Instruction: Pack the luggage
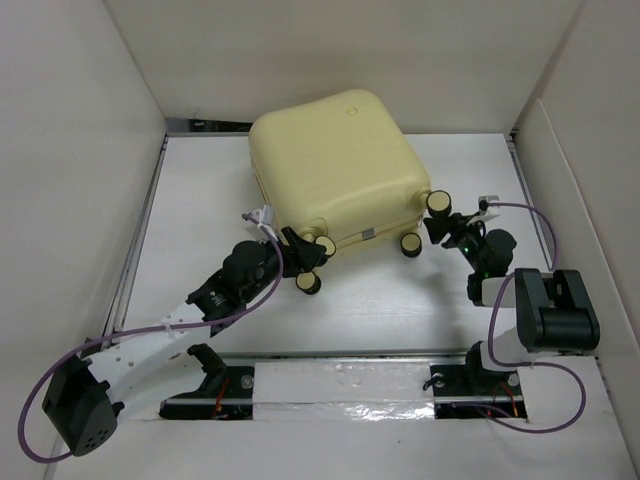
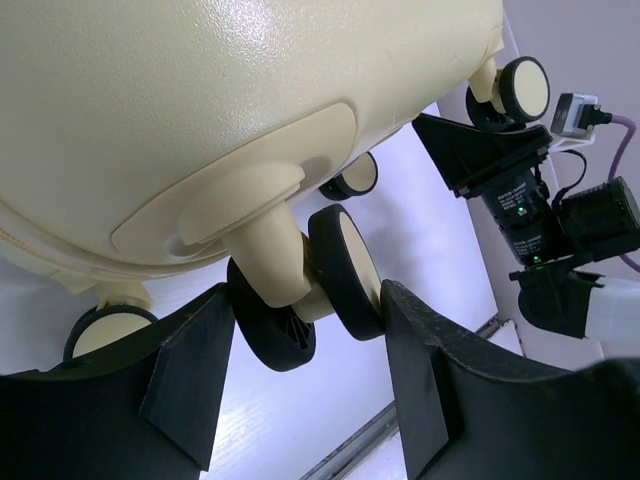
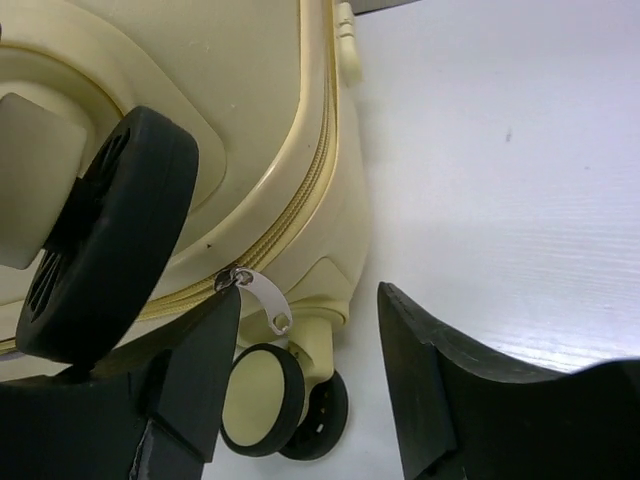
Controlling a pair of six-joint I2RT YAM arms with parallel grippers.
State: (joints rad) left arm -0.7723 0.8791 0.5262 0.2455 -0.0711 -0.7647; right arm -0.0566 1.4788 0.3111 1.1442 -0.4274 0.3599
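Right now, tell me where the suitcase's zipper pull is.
The silver zipper pull hangs from the suitcase seam at lower left of the right wrist view, just above a caster wheel, beside the right end effector.

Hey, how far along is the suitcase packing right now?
Looks done: the luggage lies closed, lid down, on the table. In hand: the left tool appears to grip a caster wheel, and the open right tool sits beside the zipper pull. Left: possibly finishing the zip; its full run isn't visible.
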